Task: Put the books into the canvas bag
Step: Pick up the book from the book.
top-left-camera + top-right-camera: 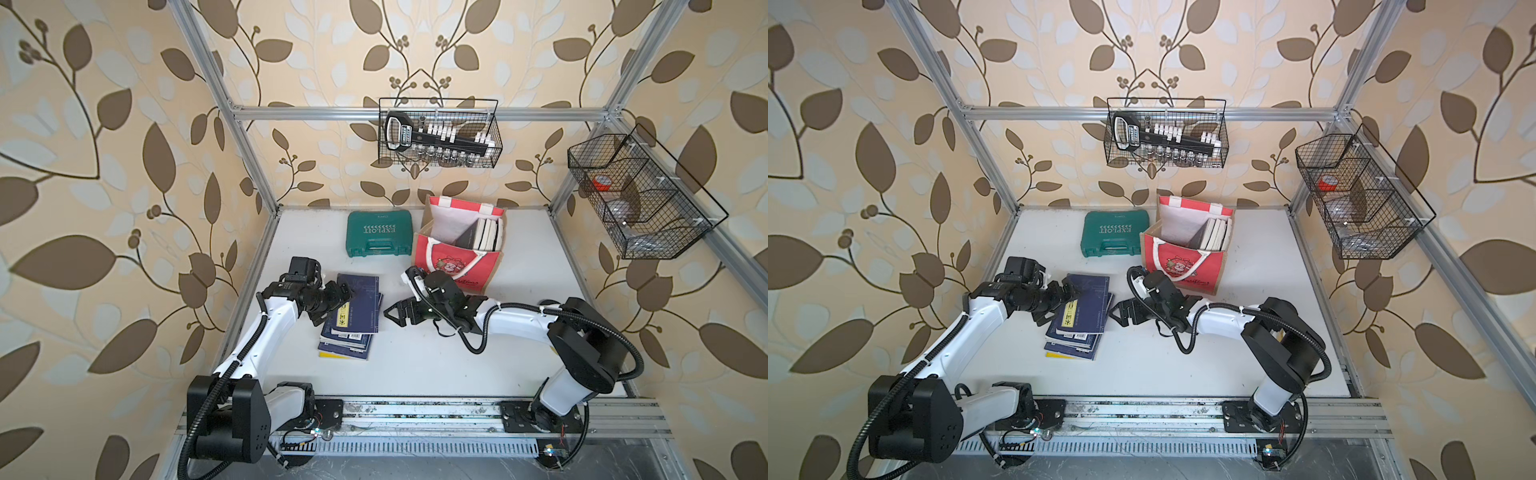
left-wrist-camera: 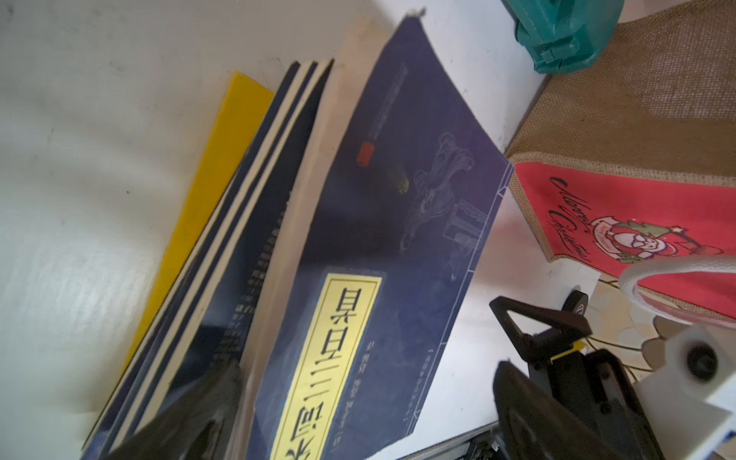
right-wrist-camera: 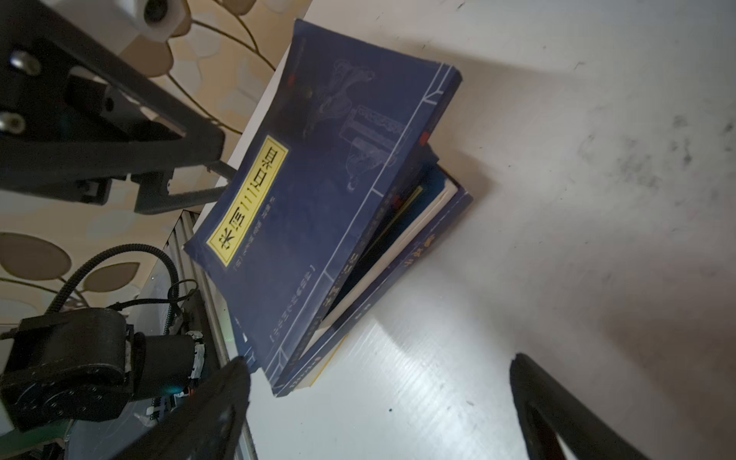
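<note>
Here we are over the white worktop (image 1: 436,365), and the action is at the stack of books (image 1: 347,340) lying left of centre. The left tool (image 1: 332,305) is at the stack's left edge, jaws spread wide. One finger (image 2: 187,418) seems to be wedged beneath the top navy book (image 3: 338,179) and another finger (image 3: 199,167) meets its edge from above. That top book, the one with the yellow title label, sits tilted, its left side raised off the volumes below and its spine side down against them. It is propped up, not clamped. Under it lie more navy covers, and a yellow book (image 2: 223,159) peeks out at the very bottom. Over on the other side, the right tool (image 1: 392,312) hangs just beside the stack's right edge, fingers apart and carrying nothing. Behind it, the canvas bag (image 1: 457,266) stands upright towards the back of the worktop, mouth open and rope handle draped over its red front panel. Several books (image 1: 488,235) already stand on edge inside, packed against its right wall. A green tool case (image 1: 378,232) lies flat just left of the bag, and two wire baskets (image 1: 440,133) hang on the frame above.
</note>
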Available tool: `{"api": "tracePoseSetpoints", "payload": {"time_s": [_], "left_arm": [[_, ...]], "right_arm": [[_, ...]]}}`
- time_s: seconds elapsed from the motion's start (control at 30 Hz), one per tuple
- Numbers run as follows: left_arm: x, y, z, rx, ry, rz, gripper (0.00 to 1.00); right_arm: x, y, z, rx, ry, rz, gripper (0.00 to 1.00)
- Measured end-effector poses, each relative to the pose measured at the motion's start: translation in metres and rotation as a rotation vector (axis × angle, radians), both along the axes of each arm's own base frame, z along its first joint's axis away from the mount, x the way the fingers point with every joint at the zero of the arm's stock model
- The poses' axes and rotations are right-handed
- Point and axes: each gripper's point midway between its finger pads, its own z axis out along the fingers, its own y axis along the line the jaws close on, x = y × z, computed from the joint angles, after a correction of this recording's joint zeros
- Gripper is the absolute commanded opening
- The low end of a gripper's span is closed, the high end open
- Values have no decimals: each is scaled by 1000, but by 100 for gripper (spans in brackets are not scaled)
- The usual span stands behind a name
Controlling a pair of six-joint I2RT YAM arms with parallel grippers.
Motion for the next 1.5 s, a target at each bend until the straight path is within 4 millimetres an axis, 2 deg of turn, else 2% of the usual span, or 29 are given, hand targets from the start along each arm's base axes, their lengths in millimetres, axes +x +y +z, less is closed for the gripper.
{"api": "tracePoseSetpoints", "payload": {"time_s": [0.2,0.5,0.7,0.83,1.1,1.3,1.5], "left_arm": [[0,-4,0,-27,0,-12,99],[0,-5,0,-29,-4,-12,99],[1,-5,-3,-28,10,-11,99],[2,-5,-7,-28,22,-11,99],[9,-6,-10,-36,19,-4,99],[15,-6,-9,-43,13,11,99],[16,-6,-9,-46,13,17,99]], "right_arm": [[15,6,-19,11,67,26,99],[54,44,1,93,38,54,98],[75,54,-4,120,54,57,95],[77,59,-7,147,68,81,92],[80,69,3,239,68,143,76],[93,72,6,274,69,144,58],[93,74,8,283,73,151,40]]}}
